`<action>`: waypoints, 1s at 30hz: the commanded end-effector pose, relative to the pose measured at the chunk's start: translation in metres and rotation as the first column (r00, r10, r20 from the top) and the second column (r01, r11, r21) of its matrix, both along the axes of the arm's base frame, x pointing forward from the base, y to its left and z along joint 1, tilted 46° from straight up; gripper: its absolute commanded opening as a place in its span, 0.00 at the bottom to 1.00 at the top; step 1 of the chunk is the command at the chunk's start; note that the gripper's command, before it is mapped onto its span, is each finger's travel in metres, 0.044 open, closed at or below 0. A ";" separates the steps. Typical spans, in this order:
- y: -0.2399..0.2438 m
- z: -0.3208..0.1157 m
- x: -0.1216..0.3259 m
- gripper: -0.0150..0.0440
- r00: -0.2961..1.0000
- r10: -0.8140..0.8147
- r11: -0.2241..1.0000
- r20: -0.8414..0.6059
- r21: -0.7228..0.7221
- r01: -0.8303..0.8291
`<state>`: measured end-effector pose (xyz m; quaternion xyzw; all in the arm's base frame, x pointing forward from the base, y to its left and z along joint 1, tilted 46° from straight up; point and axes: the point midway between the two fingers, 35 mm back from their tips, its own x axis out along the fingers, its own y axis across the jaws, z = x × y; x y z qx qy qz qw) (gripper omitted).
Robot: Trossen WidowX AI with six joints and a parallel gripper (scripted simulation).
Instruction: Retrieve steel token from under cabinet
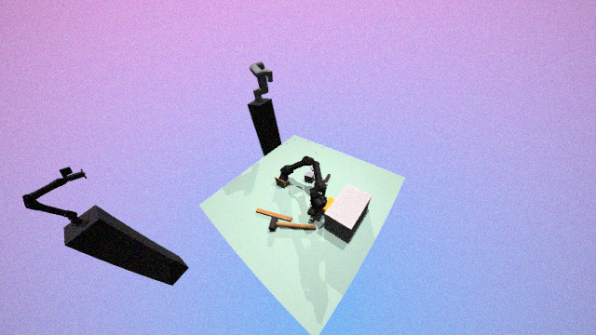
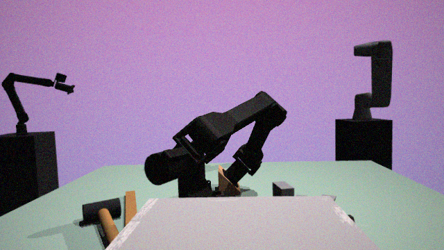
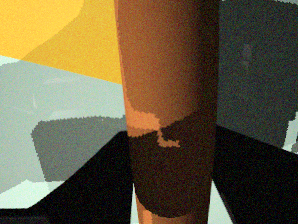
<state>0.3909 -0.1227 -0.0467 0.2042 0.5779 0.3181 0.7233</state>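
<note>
My gripper [image 1: 316, 217] [image 3: 165, 136] is shut on a round orange-brown wooden handle [image 3: 167, 65], which runs up out of the wrist view. The handle's far end is hidden. The gripper is low over the table, in front of the cabinet [image 1: 348, 205] [image 2: 243, 222] and beside the yellow marked area [image 1: 330, 203] [image 3: 40, 30]. In the exterior view the cabinet hides the gripper's fingers. A dark grey surface fills the right of the wrist view; I cannot tell what it is. The steel token and the vent slots do not show.
A black-headed mallet [image 1: 295, 226] [image 2: 109, 222] and a flat wooden strip [image 1: 274, 214] [image 2: 130, 208] lie on the table [image 1: 261, 233] on the side of my gripper away from the cabinet. A small grey block [image 1: 309, 177] [image 2: 284, 189] stands near my arm. Two other arms stand on black pedestals off the table.
</note>
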 end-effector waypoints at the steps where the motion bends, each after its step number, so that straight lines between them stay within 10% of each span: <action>1: -0.001 -0.001 0.003 0.25 1.000 -0.008 1.000 -0.005 0.002 0.008; 30: 0.009 0.005 0.000 0.25 1.000 -0.008 1.000 -0.005 0.003 0.008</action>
